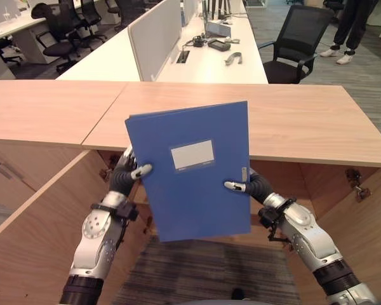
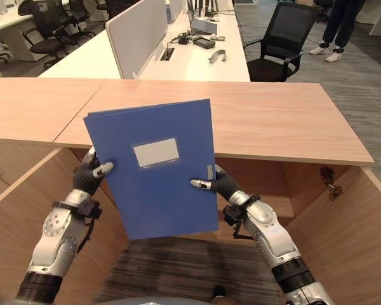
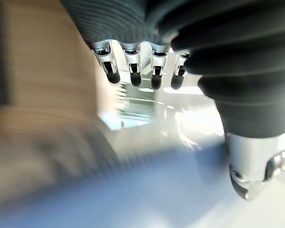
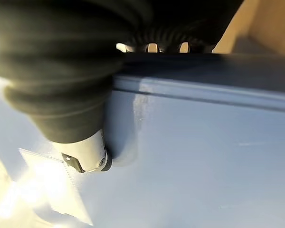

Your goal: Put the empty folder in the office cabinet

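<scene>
Left hand (image 1: 128, 173) letting go, right hand (image 1: 246, 187) clamped the blue folder (image 1: 193, 168) upright (label facing the camera) before the open wooden cabinet (image 1: 292, 124).

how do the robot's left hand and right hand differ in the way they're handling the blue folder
The left hand is letting go of the blue folder on its left edge, higher up; the right hand grips the right edge, lower down, near the bottom of the spine. The left hand's thumb points right across the cover, the right hand's thumb points left. Only the right hand pinches the folder with the thumb on the front and fingers behind, holding it upright, slightly tilted, before the open wooden cabinet.
</scene>
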